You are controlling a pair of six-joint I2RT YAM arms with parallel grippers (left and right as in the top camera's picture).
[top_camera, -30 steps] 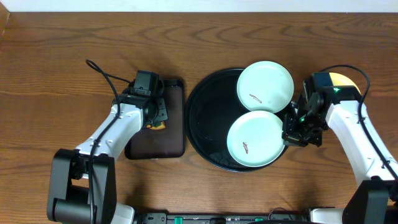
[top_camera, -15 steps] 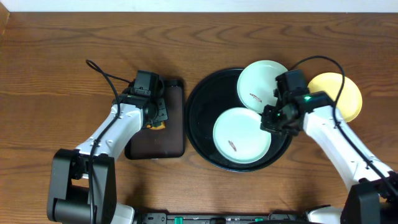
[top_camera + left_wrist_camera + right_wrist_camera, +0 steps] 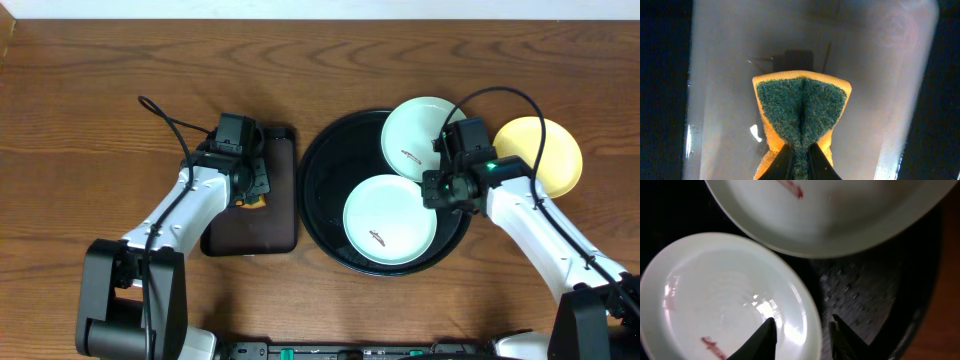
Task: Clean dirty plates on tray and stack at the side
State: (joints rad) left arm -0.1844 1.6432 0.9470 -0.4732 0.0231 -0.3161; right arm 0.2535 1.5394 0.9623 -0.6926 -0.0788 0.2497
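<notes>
one pale plate (image 3: 725,295) rim inside parted right pincer (image 3: 803,326) | left pincer (image 3: 800,153) clamps sponge (image 3: 801,105) | yellow plate (image 3: 556,156) part-hidden

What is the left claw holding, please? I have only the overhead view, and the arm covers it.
Observer: The left claw is shut on a sponge. The sponge is orange, and its green scouring face is turned to the wrist camera and creased down the middle.
Operator: Thank you. Has the right claw gripped a plate?
Observer: No. The right claw is open and sits astride the rim of the nearer plate. One finger is over the plate, and the other is outside the rim, over the round black tray.
</notes>
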